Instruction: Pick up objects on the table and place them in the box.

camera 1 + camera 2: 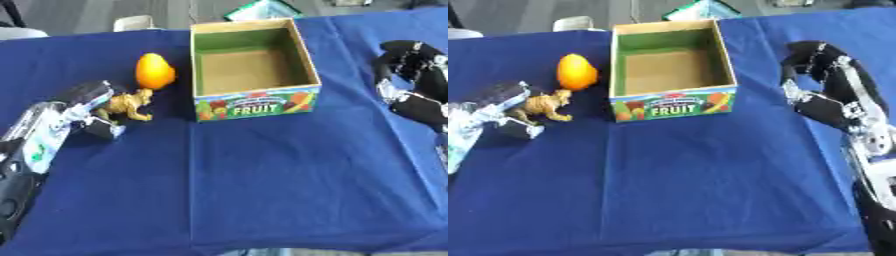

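Gripping a lumpy tan toy animal (128, 104), left hand (87, 107) beside smooth orange (154, 71).

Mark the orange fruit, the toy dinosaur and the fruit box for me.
orange fruit (154, 71), left eye view, middle of its rounded body.
toy dinosaur (129, 104), left eye view, its back, beside the left hand (87, 107).
fruit box (674, 107), right eye view, front wall at the FRUIT label.

Left of the open cardboard box labelled FRUIT (255, 70), the black-and-silver left hand (87, 107) hides the brown toy animal's (127, 104) rear; whether its fingers grip it is unclear.
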`<action>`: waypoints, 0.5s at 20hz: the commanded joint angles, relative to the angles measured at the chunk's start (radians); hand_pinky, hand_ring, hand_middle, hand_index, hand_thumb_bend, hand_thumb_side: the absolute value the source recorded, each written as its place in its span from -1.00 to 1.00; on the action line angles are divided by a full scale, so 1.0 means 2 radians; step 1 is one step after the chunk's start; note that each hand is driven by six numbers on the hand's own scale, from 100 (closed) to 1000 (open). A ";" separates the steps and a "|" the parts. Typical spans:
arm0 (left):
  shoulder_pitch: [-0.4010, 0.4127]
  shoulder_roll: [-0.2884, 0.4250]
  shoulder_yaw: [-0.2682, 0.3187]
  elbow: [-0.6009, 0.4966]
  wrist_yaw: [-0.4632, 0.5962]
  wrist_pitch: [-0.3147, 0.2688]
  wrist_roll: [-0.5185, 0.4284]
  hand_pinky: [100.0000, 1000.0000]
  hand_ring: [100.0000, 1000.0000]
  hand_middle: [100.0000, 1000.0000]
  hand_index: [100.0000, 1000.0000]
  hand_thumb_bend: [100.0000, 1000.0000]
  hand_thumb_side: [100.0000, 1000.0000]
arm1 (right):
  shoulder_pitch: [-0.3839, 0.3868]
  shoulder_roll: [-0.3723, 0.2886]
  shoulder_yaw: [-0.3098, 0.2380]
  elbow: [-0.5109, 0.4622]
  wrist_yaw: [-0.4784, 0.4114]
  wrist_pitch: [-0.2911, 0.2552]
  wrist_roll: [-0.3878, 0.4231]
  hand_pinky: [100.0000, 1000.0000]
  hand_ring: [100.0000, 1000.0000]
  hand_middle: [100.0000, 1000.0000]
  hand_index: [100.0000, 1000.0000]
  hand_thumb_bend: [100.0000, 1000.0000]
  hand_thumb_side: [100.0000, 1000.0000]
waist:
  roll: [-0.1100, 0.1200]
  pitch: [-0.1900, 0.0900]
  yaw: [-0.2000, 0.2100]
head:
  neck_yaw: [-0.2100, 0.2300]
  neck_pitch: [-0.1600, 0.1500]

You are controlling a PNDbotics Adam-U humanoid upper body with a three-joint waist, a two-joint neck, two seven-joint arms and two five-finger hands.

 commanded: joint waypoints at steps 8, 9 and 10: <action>-0.004 0.019 0.018 -0.041 0.028 0.023 -0.021 0.28 -0.15 -0.20 0.40 -1.00 -0.67 | -0.006 -0.005 -0.001 -0.003 0.001 0.000 0.001 0.36 0.35 0.07 0.48 -1.00 -1.00 | 0.001 -0.010 0.001 | -0.002 0.002; -0.004 0.021 0.019 -0.047 0.032 0.023 -0.030 0.28 -0.15 -0.20 0.40 -1.00 -0.67 | -0.005 -0.005 -0.002 -0.003 0.001 0.000 0.001 0.36 0.35 0.07 0.48 -1.00 -1.00 | 0.001 -0.011 0.001 | -0.002 0.002; -0.004 0.023 0.020 -0.054 0.035 0.023 -0.040 0.28 -0.16 -0.21 0.39 -1.00 -0.67 | -0.005 -0.005 -0.002 -0.003 0.001 0.001 0.001 0.36 0.35 0.07 0.48 -1.00 -1.00 | 0.001 -0.011 0.001 | -0.003 0.002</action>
